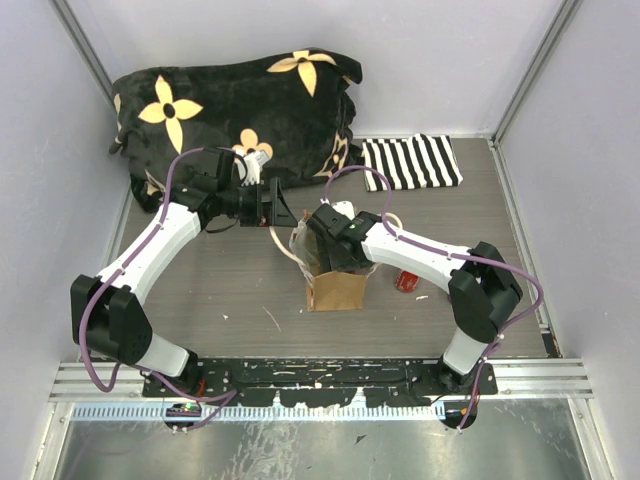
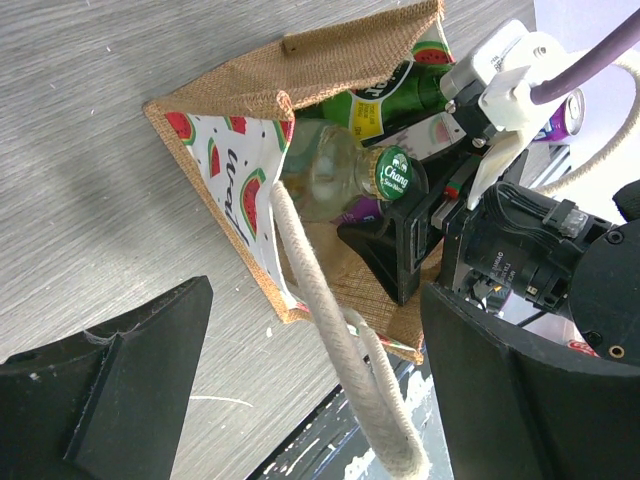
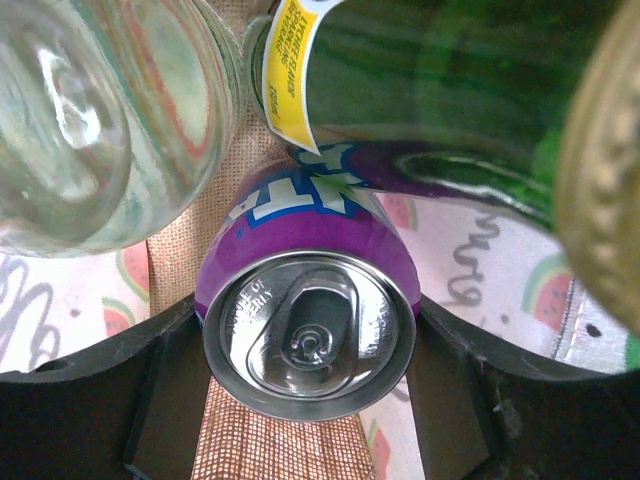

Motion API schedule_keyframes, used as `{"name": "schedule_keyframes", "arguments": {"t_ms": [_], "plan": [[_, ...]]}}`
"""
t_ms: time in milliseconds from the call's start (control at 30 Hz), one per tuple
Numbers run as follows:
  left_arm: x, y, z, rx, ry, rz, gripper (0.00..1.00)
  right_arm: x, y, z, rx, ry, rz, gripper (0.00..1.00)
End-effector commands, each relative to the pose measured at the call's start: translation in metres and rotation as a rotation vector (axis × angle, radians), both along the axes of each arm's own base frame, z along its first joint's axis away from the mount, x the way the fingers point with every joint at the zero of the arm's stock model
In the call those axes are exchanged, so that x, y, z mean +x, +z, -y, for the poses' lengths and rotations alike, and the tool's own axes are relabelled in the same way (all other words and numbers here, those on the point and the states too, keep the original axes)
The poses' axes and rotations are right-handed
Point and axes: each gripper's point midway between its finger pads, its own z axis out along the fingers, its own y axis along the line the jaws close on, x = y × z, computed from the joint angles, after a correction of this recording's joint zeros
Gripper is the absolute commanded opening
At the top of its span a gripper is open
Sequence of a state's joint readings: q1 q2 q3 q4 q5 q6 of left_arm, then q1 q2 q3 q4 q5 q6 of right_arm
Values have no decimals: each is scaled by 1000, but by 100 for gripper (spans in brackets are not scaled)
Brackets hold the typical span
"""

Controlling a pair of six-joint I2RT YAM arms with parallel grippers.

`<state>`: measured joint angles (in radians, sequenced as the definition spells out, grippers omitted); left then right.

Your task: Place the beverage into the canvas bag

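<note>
Nearest to the arm bases, the small tan-brown canvas bag point(image 1: 335, 290) with cream-white rope handles stood upright on the grey wooden table point(image 1: 220, 280). A small red can point(image 1: 408, 281) lay on the table just to its right. The right gripper point(image 1: 335, 240) reached down into the open mouth of the bag, and its black fingers point(image 3: 160, 400) were clamped on the sides of a purple aluminium drink can point(image 3: 310, 335). This beverage was inside the canvas bag, between the watermelon-printed lining, close beside a clear glass bottle point(image 3: 90, 110) and a dark green glass bottle point(image 3: 450, 90).

A little farther and to the left, the left gripper point(image 2: 315, 300) hovered with its jaws wide apart. One rope handle point(image 2: 340, 360) ran between them, but nothing was clamped. At the far side lay a black flowered cushion point(image 1: 240, 110) and a black-and-white striped cloth point(image 1: 410, 162).

The step in hand seemed to be the lowering and release. The next move probably called for opening the fingers once the can rested on the bottom. After that came a straight lift, clear of the bottles and the handles.
</note>
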<state>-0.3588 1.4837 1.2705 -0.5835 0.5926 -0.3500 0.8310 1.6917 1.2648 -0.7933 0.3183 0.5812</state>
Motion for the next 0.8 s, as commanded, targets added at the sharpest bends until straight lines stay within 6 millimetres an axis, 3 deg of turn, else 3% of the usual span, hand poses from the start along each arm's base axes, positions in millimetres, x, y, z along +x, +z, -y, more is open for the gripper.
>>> {"name": "schedule_keyframes", "arguments": {"t_ms": [0,100,200,767], "plan": [[1,12,2,-17,-15,52,92,10,-4,5,-34,-19,22,33],[1,12,2,-15,-16,54,92,12,0,3,-30,-11,29,49],[2,11,2,-14,-16,53,92,14,6,2,-20,-8,42,58],[2,11,3,-17,-20,52,92,16,22,-4,22,1,63,71]]}}
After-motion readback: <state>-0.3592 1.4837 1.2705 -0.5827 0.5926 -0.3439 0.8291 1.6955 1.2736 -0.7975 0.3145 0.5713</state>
